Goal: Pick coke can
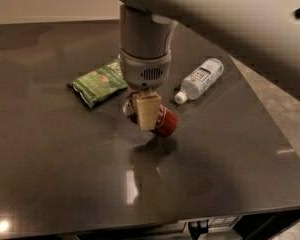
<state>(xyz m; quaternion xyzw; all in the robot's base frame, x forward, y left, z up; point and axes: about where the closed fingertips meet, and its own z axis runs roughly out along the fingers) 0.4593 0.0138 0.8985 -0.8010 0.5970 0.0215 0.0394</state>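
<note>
The red coke can (163,122) lies on its side in my gripper (150,120), with its silver top pointing left. One cream finger (147,111) crosses the front of the can; the other finger is hidden behind it. The gripper is shut on the can and appears to hold it slightly above the dark table (65,164), near the middle. The grey arm comes down from the top of the view.
A green chip bag (97,83) lies left of the gripper. A clear plastic bottle (200,79) with a white cap lies on its side to the right. The table's front edge runs along the bottom, its right edge at the far right.
</note>
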